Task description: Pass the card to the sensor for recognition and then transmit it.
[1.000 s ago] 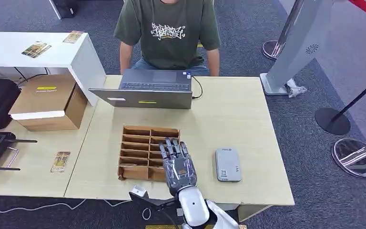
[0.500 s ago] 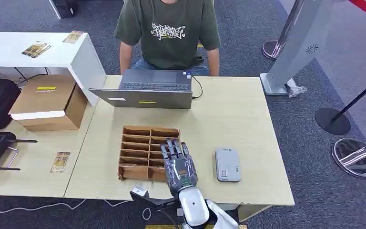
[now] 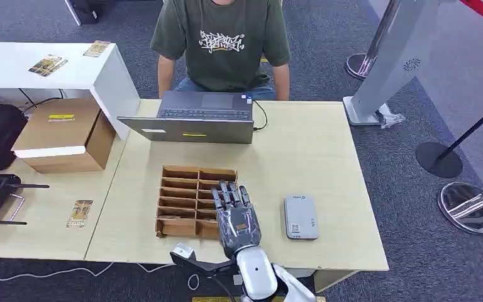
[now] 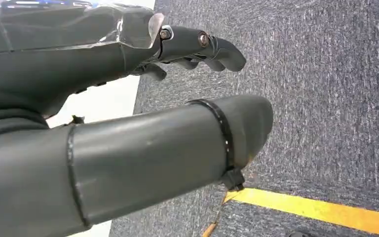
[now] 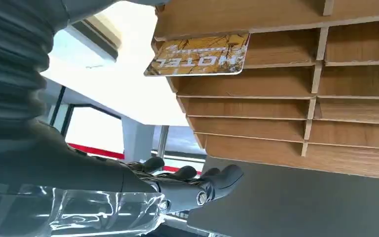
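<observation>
My right hand (image 3: 237, 217) hovers flat, fingers stretched out, over the near right corner of the brown slotted card box (image 3: 179, 189); it holds nothing. In the right wrist view a card (image 5: 200, 54) printed "HOTEL" stands in one slot of the box (image 5: 286, 103), apart from the fingers (image 5: 197, 185). The grey card sensor (image 3: 300, 217) lies on the table just right of the hand. My left hand (image 4: 128, 98) hangs over the carpet with thumb and fingers apart, holding nothing.
A person in a green shirt (image 3: 221, 44) sits behind a laptop (image 3: 195, 116) at the table's far edge. A cardboard box (image 3: 63, 135) and a loose card (image 3: 80, 212) lie on the left table. Stanchion bases (image 3: 439, 158) stand at the right.
My right hand has stayed over the box's corner. Everything else stays put.
</observation>
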{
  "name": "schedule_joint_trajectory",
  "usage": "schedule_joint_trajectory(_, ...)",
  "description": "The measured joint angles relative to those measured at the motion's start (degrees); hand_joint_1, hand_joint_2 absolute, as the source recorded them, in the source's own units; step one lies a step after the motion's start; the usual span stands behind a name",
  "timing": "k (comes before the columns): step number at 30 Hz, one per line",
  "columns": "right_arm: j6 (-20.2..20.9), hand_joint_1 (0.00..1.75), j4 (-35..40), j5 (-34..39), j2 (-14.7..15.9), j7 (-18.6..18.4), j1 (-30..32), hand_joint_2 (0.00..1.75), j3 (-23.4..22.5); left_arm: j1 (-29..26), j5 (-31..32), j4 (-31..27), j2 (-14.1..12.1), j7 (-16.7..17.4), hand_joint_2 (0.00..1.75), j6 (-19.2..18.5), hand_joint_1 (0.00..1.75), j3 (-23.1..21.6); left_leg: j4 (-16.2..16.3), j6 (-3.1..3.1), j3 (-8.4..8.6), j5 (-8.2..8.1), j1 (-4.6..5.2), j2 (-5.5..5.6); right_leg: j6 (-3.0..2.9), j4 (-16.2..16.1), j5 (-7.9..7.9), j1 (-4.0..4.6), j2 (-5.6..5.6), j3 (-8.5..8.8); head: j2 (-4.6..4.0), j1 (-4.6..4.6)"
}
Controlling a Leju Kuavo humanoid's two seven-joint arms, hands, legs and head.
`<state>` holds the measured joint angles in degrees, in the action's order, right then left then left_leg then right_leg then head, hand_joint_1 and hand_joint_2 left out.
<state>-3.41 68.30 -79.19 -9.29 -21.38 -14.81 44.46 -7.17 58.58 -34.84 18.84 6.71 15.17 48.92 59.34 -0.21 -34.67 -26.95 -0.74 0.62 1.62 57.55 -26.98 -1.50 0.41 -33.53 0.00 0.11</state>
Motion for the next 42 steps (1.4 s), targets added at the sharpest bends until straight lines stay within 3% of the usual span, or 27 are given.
schedule_joint_trajectory(42, 0.85, 0.00, -0.63, 0.59, 0.00, 1.14, 0.27, 1.75, -0.02, -1.04, -7.17, -2.27, 0.00, 3.78, 0.00, 0.61, 0.00, -6.12, 0.00, 0.00, -0.01, 0.00, 0.00, 0.01, 0.00, 0.00, 0.00, 0.00, -0.02, 0.03, 0.00, -0.02)
